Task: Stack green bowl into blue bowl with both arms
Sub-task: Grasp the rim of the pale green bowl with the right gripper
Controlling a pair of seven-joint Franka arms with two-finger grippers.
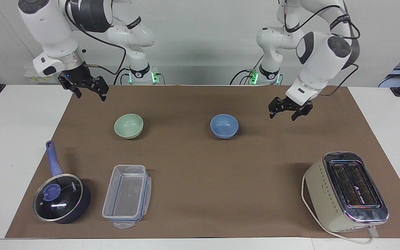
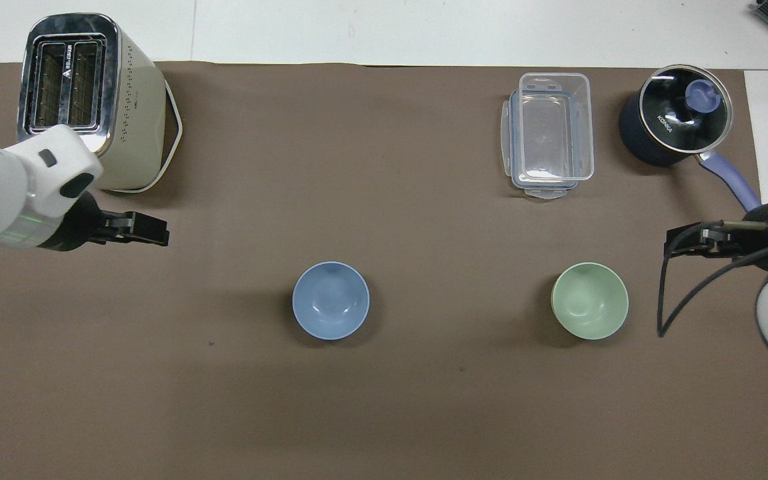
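Note:
The green bowl stands upright on the brown mat toward the right arm's end, also in the overhead view. The blue bowl stands upright and apart from it at mid-table. My left gripper is open and empty, raised over bare mat between the blue bowl and the left arm's end of the table. My right gripper is open and empty, raised over the mat's edge beside the green bowl.
A cream toaster stands farther from the robots at the left arm's end. A clear plastic container and a dark saucepan with a blue handle stand farther from the robots than the green bowl.

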